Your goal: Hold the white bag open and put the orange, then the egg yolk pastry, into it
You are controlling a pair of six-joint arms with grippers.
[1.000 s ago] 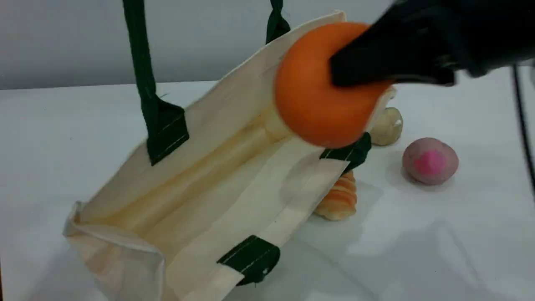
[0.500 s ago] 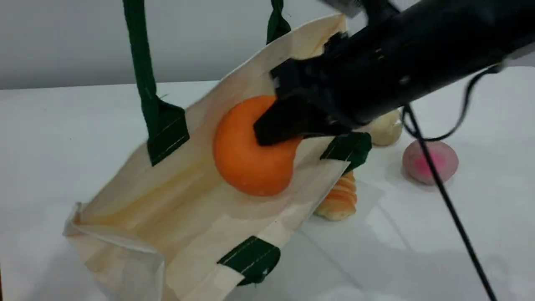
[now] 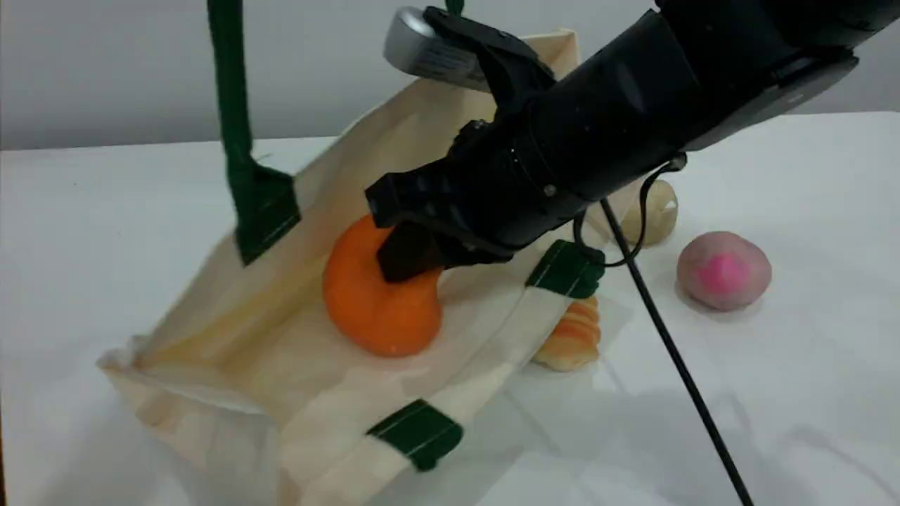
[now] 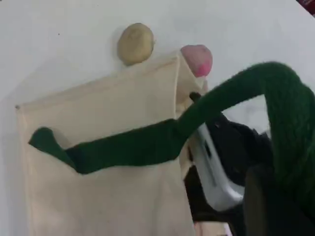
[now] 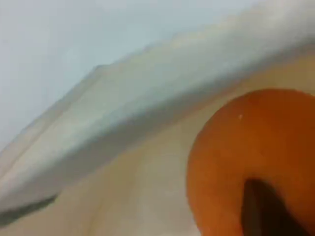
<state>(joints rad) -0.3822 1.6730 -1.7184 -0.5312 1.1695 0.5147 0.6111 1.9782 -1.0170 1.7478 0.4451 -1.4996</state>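
One orange [image 3: 380,316] lies inside the one white bag [image 3: 337,414], with the right gripper [image 3: 411,256] clamped on it. The left gripper [image 4: 268,209] pinches one green handle [image 3: 228,105] taut overhead. Beside the bag lie one egg yolk pastry [image 3: 654,211], one pink dome [image 3: 723,270] and one bread roll [image 3: 573,337].

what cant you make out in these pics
- orange top: scene view, covered by the right hand; right wrist view is blurred
- egg yolk pastry: scene view, partly behind the right arm
- bread roll: scene view, partly under the white bag
- left hand: past the scene view's top edge; left wrist view shows only its dark tip by the green strap
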